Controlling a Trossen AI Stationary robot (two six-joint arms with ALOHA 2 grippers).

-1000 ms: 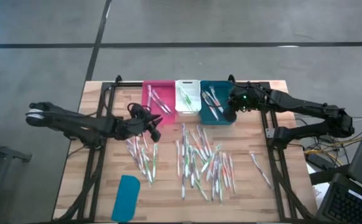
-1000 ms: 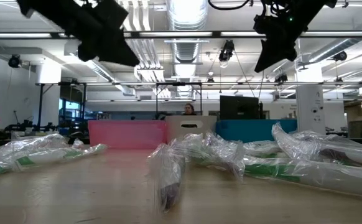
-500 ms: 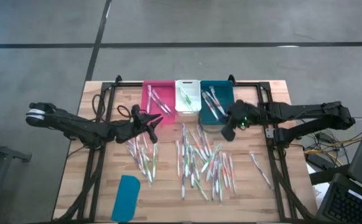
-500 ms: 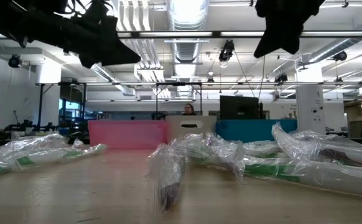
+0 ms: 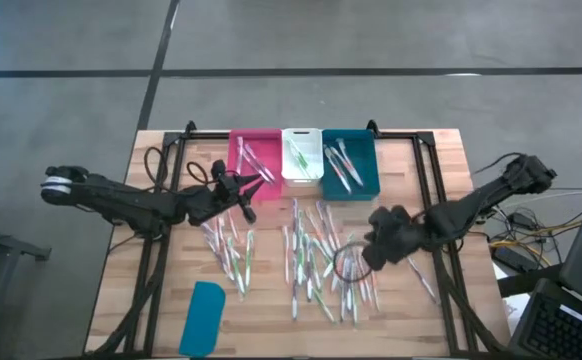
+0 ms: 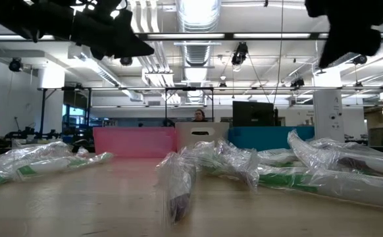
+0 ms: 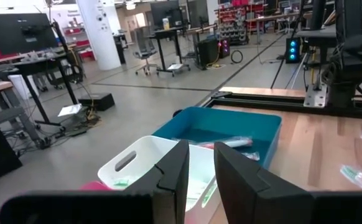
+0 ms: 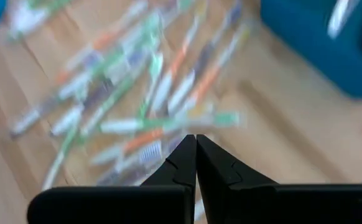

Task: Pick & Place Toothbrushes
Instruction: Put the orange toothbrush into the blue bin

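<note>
The right gripper (image 5: 376, 243) has swung from the teal bin (image 5: 349, 166) to the toothbrushes (image 5: 323, 258), fingers pressed together, and must spread to pick one.

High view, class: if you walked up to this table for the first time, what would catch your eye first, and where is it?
The loose toothbrushes scattered across the middle of the wooden table stand out first, with the right gripper above that pile, fingers closed. Along the far edge sit three bins side by side, the pink bin, white bin and teal bin, each already holding brushes. The left gripper is near the pink bin.
</note>
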